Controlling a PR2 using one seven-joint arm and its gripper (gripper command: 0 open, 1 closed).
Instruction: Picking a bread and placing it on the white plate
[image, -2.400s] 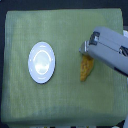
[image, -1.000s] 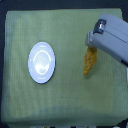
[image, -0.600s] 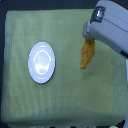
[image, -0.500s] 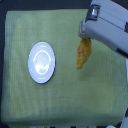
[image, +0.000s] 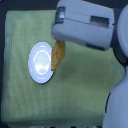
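The bread, a long golden-orange loaf, hangs tilted from my gripper, its lower end over the right rim of the white plate. The loaf's upper end disappears under the grey gripper housing, so the fingers themselves are hidden. The oval glossy plate lies on the green cloth at the exterior view's left of centre. I cannot tell whether the loaf's lower tip touches the plate or hovers above it.
A yellow-green cloth covers the table. My bulky grey arm reaches in from the upper right, and a large white robot body part fills the right edge. Dark floor surrounds the cloth.
My gripper has carried the bread from the cloth's right side leftward to the plate's right rim. The plate has not moved.
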